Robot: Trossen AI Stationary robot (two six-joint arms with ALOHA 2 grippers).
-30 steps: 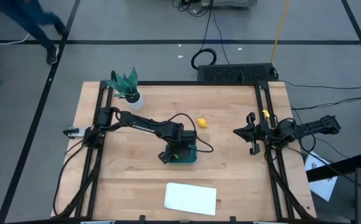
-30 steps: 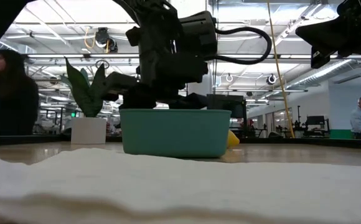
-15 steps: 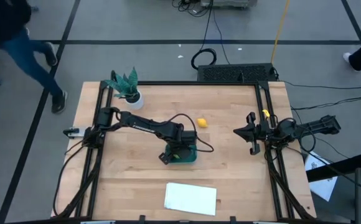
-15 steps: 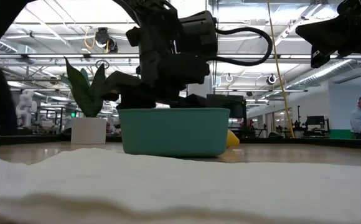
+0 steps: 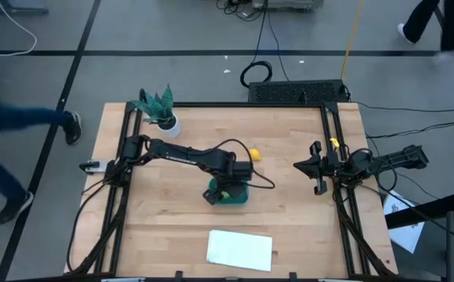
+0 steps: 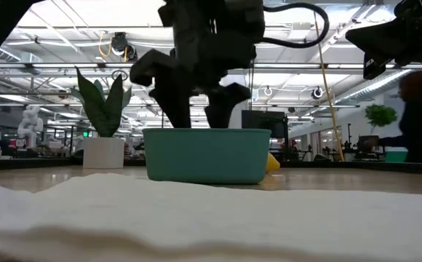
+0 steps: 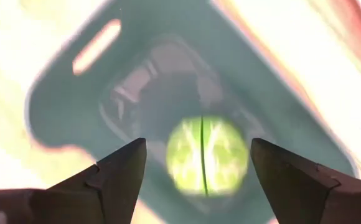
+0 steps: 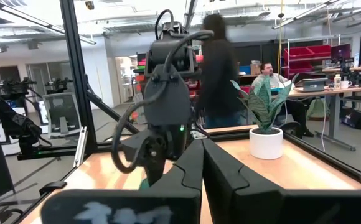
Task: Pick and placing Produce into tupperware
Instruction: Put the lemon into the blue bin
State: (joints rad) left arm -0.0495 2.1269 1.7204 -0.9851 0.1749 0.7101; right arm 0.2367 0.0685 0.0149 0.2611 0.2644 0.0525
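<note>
My left gripper (image 7: 198, 146) is open and hangs straight above the teal tupperware (image 5: 239, 197), its two fingers just over the rim (image 6: 207, 133). Below and between the fingers, the round light-green produce (image 7: 206, 155) lies on the tupperware's floor, untouched. The yellow lemon-like piece (image 5: 254, 154) rests on the table just beyond the tupperware, and peeks out behind its right end in the low view (image 6: 271, 163). I see no red piece. My right gripper (image 5: 299, 165) waits shut, raised near the table's right edge.
A teal-leaved plant in a white pot (image 5: 161, 110) stands at the far left corner. A flat white sheet (image 5: 240, 249) lies near the table's near edge. Black frame rails run along both sides. People walk on the floor beyond the table.
My left gripper has risen out of the tupperware: its fingers, sunk behind the wall a second ago, now stand above the rim. The green piece stays inside. People beyond the table have moved.
</note>
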